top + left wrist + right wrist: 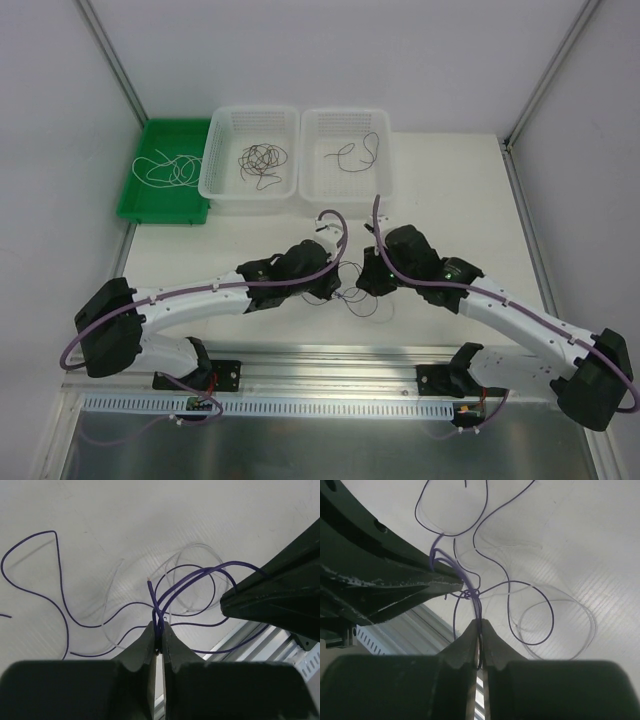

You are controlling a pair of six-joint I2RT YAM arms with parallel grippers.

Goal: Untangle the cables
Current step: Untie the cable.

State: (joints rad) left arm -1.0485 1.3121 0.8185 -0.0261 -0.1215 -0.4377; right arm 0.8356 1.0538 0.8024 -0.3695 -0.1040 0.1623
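Note:
A small tangle of thin purple and whitish cables (358, 297) hangs between my two grippers near the table's front edge. My left gripper (160, 625) is shut on the purple cables (165, 602); loops spread away over the white table. My right gripper (480, 622) is shut on the purple cables just below a knot (471, 594); loose purple loops (530, 615) and whitish strands (570, 625) lie beyond. From above, the left gripper (338, 290) and right gripper (362, 287) nearly touch each other.
A green tray (135, 190) at the back left holds a whitish cable (168, 170). Two white baskets stand beside it: the left basket (215, 150) with a dark tangle (262, 162), the right basket (380, 125) with one dark wire (356, 152). An aluminium rail (330, 365) runs along the front.

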